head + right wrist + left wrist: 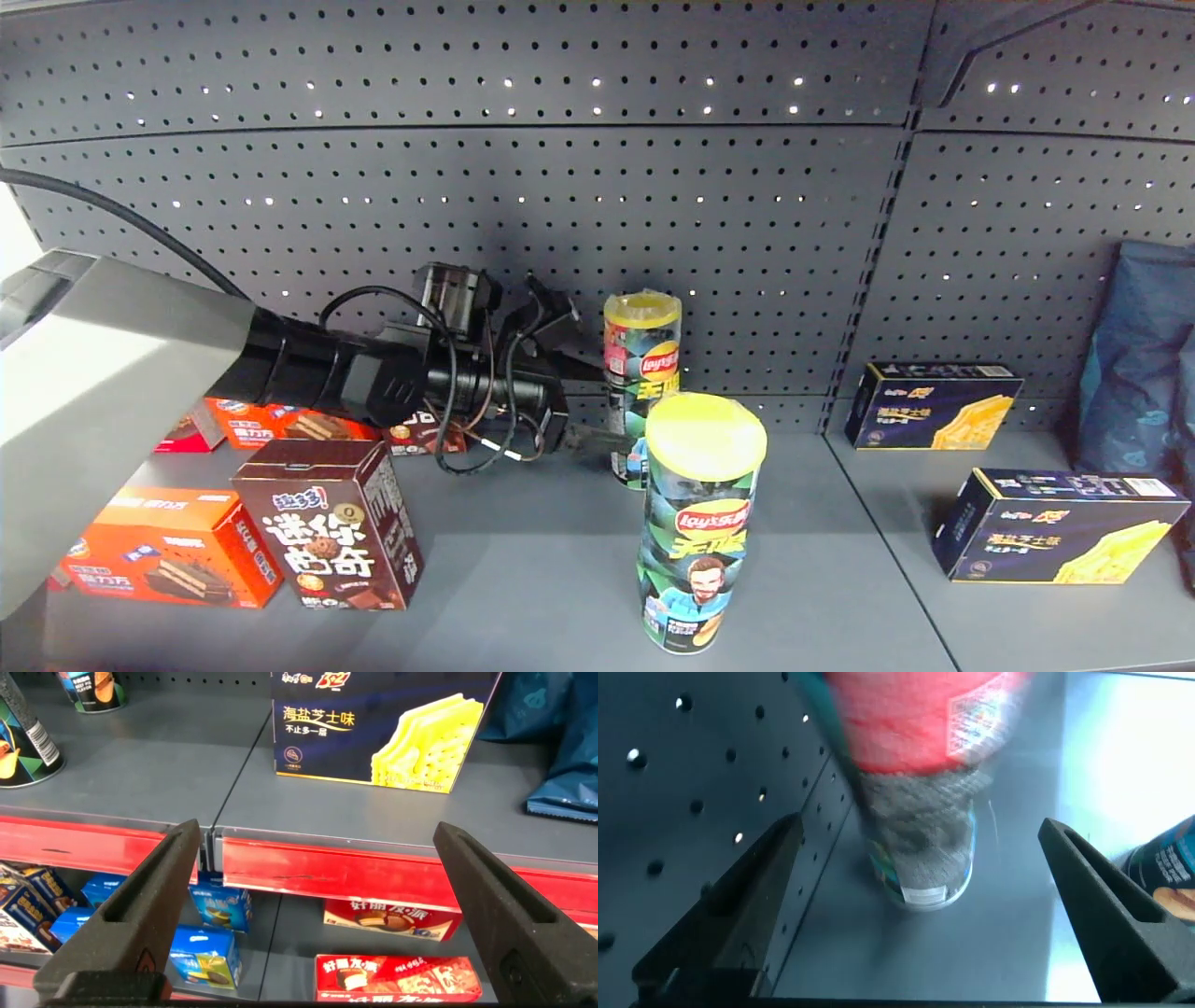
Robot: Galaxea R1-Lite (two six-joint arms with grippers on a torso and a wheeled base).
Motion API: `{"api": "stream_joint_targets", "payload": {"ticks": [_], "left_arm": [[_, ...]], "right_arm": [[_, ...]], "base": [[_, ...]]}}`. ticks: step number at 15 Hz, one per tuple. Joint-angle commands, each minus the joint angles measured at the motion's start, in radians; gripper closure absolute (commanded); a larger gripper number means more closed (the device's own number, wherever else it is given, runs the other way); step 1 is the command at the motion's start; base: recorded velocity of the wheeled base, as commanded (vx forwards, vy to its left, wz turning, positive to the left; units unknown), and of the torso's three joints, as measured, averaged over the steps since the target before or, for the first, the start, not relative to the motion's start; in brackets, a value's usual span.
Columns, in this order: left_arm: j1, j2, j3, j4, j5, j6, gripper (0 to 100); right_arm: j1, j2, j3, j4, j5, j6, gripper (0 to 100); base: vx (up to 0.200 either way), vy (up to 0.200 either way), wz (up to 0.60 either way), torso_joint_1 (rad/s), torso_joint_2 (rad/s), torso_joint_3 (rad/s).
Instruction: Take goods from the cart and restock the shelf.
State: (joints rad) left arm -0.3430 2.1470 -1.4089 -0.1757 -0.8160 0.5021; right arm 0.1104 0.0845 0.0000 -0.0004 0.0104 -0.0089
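Chip cans, 2 of them, stand upright on the grey shelf [523, 569]. The rear can [641, 350] is close to the pegboard back wall [709, 205], and the front can [698, 523] stands apart, nearer the shelf edge. The left end effector [597, 385] sits around the rear can with its fingers spread, clear of it on both sides. The right end effector [318, 833] is spread too, just in front of the shelf's red edge strip [336, 868], facing a dark-blue cracker box [383, 728].
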Motion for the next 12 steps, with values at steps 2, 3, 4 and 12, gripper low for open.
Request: {"api": "stream_joint_targets", "payload": {"ticks": [2,3,4,12], "left_arm": [[0.001,-0.03,0.038,-0.008,0.027,-0.002,0],[0.001,-0.03,0.039,-0.01,0.04,-0.002,0],[0.001,-0.03,0.042,-0.013,0.063,-0.002,0],[-0.001,-0.03,0.064,-0.013,0.21,-0.013,0]], "right_arm": [[0.0,0.001,0.0,-0.001,0.0,0.0,0],[0.0,0.001,0.0,0.0,0.0,0.0,0],[0.0,0.001,0.0,-0.001,0.0,0.0,0],[0.0,0.001,0.0,-0.001,0.0,0.0,0]], "base": [[0.0,0.0,0.0,0.0,0.0,0.0],[0.0,0.0,0.0,0.0,0.0,0.0],[0.0,0.0,0.0,0.0,0.0,0.0],[0.0,0.0,0.0,0.0,0.0,0.0]]}}
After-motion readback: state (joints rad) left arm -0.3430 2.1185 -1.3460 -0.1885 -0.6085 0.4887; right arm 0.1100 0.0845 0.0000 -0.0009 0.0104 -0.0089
